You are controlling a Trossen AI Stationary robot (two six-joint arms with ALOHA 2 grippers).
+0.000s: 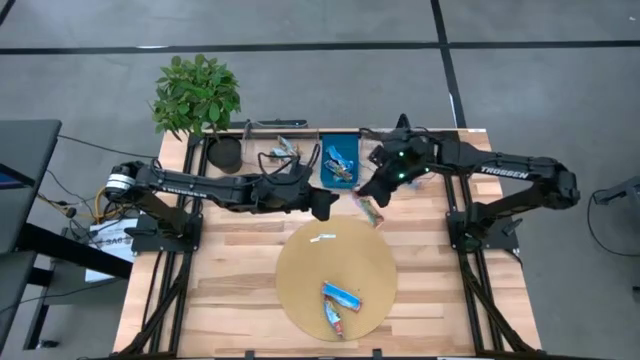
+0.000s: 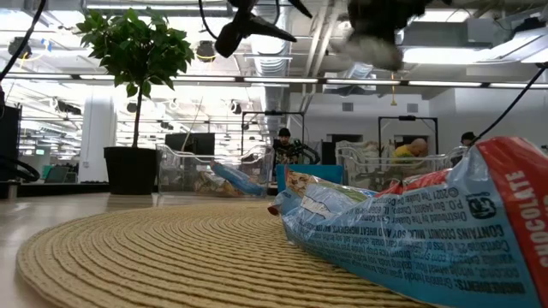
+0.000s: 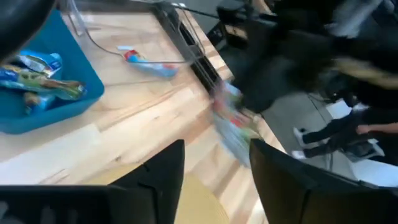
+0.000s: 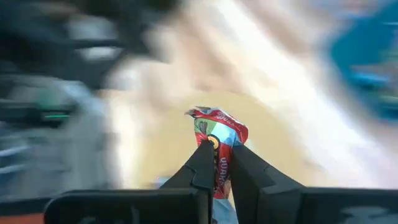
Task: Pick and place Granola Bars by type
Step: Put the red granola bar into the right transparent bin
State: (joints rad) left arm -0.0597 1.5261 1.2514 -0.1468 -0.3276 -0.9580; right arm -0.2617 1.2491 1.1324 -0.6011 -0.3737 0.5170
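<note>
My right gripper (image 4: 219, 163) is shut on a red-and-blue wrapped granola bar (image 4: 219, 134). It hovers between the blue bin (image 1: 340, 150) and the round woven mat (image 1: 300, 270). My left gripper (image 3: 214, 168) is open and holds nothing. It sits just left of the right one, at the mat's far edge (image 1: 325, 205). Two blue bars (image 1: 342, 296) (image 1: 333, 320) lie flat on the mat's near part, and a small white scrap (image 1: 322, 238) lies on its far part. Several more bars (image 3: 34, 84) lie in the blue bin. My right gripper pinches the bar between its two fingers (image 4: 202, 158), at one end of the wrapper (image 4: 217, 165). The rest of the bar sticks out past the fingertips. In the high view the bar (image 1: 372, 210) shows just under the gripper, over the bare wood between bin and mat.
A clear bin (image 1: 283, 155) holding wrapped bars stands left of the blue bin, and another clear bin (image 1: 375, 140) stands to its right. A potted plant (image 1: 197, 95) is at the far left corner. Bare wood (image 1: 230, 290) flanks the mat. People sit in the room behind (image 2: 411, 150).
</note>
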